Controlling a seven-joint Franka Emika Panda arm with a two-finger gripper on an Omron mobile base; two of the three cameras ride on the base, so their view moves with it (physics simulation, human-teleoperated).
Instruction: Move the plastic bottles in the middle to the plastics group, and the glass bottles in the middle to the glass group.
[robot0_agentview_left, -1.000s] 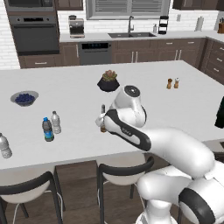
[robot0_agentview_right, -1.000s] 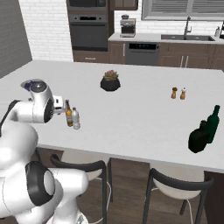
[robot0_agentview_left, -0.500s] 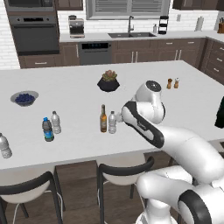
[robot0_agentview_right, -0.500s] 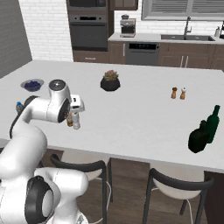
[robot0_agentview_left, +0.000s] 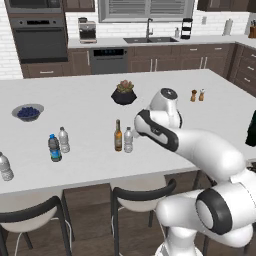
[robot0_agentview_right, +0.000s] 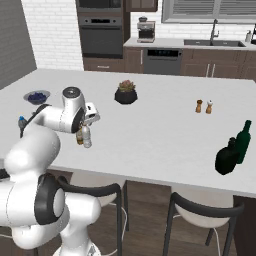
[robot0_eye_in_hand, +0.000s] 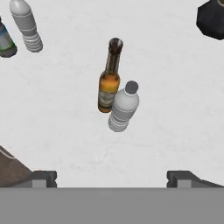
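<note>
Directly below tool (robot0_eye_in_hand: 112, 177): bare countertop.

Left base view sits behind the arm on its left side, looking forward and down across the white surface (robot0_agentview_left: 75, 100) toward the far edge and the kitchen wall. Right base view does the same from the other side, so both catch the amber bottle (robot0_agentview_left: 118, 136) and the clear bottle (robot0_agentview_left: 128, 140) near the surface's near edge, plus the dark plant pot (robot0_agentview_right: 125, 93) further back. Hand view is way closer, staring almost straight down on that same bottle pair, with the pot at its top right corner.
</note>
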